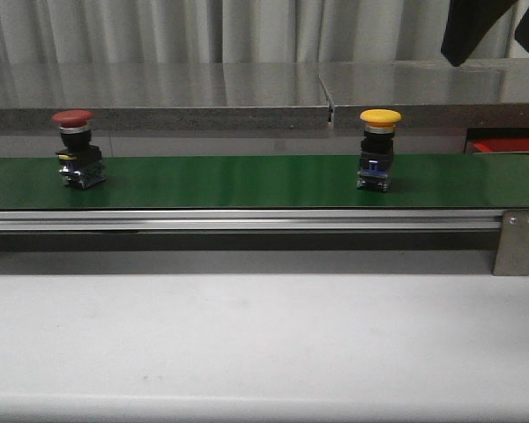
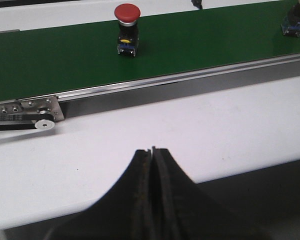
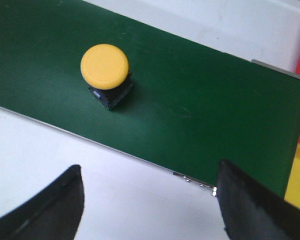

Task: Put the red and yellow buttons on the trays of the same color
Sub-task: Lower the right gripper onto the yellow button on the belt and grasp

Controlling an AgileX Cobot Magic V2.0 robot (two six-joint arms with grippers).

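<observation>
Left gripper [image 2: 152, 150] has its fingers pressed flat together with nothing between them, parked high over the white table [image 1: 264, 344] on the near side of the conveyor. Right gripper [image 3: 147, 200] is the opposite: fingers spread wide apart, empty, hanging above the belt's near edge and looking down on the yellow button [image 3: 104, 66]. That button stands upright on the green belt [image 1: 238, 181], over toward the right end, a bit beyond the open fingers and not between them yet. The red button [image 2: 127, 13] is also upright on the belt, way over on the left and well apart from the closed left fingers. Trays aren't really in sight; there's a strip of red and yellow at the edge of the right wrist view and something red past the belt's right end in the front view, could be them, can't say for sure. So I'd call this the very start, reaching for the yellow one, nothing picked up. Next the right arm probably needs to go forward and down so the fingers straddle the black body under the cap, then close; the left has to open up before it can grab the red one.
</observation>
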